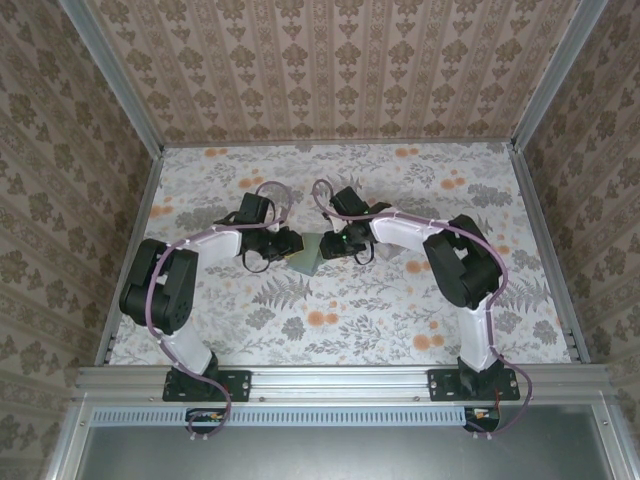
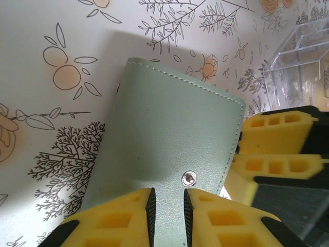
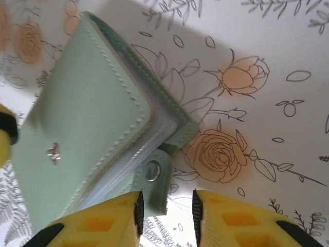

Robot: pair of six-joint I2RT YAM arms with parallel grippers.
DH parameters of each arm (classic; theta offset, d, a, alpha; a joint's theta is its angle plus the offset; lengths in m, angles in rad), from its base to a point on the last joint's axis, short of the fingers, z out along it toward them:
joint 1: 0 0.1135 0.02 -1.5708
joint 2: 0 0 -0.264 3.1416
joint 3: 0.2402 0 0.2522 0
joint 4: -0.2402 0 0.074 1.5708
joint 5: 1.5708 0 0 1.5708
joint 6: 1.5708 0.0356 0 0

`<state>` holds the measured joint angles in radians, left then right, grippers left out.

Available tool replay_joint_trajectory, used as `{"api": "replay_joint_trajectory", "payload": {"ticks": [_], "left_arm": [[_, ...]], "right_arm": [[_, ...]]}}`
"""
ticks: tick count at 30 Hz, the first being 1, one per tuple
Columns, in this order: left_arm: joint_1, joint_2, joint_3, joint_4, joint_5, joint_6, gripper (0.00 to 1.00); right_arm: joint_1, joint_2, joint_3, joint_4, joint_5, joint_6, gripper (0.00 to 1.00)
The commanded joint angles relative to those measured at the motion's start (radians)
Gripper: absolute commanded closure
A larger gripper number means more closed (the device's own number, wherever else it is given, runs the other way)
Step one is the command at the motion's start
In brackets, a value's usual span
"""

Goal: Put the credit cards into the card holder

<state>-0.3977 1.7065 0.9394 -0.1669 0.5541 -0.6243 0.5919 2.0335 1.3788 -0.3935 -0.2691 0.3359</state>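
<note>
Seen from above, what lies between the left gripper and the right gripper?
The card holder sits in that gap, with the left gripper at its left edge and the right gripper at its right edge; the top external view shows this.

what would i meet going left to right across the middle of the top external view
left gripper → card holder → right gripper
</note>
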Motion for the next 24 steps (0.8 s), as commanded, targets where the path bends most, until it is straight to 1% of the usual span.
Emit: {"api": "replay_joint_trajectory", "payload": {"ticks": [1,16,18,20,24], "left_arm": [[0.0,0.016,0.001,0.021,0.016,0.001,0.76],[-0.024,0.036,0.004,0.033,0.013,-0.012,0.76],[-0.026,0.034,0.003,0.032,0.012,-0.013,0.76],[-0.027,0.029,0.001,0.027,0.006,-0.012,0.76],[-0.027,0.031,0.007,0.014,-0.002,-0.008,0.76]], "right_arm": [[-0.001,0.026,0.024,-0.003,-0.024,-0.004,0.65],[0.005,0.058,0.059,0.009,-0.034,0.001,0.66],[0.007,0.065,0.058,0.009,-0.039,0.001,0.69],[0.007,0.064,0.047,0.019,-0.041,0.001,0.74],[0.005,0.022,0.002,0.049,-0.03,-0.001,0.87]]}}
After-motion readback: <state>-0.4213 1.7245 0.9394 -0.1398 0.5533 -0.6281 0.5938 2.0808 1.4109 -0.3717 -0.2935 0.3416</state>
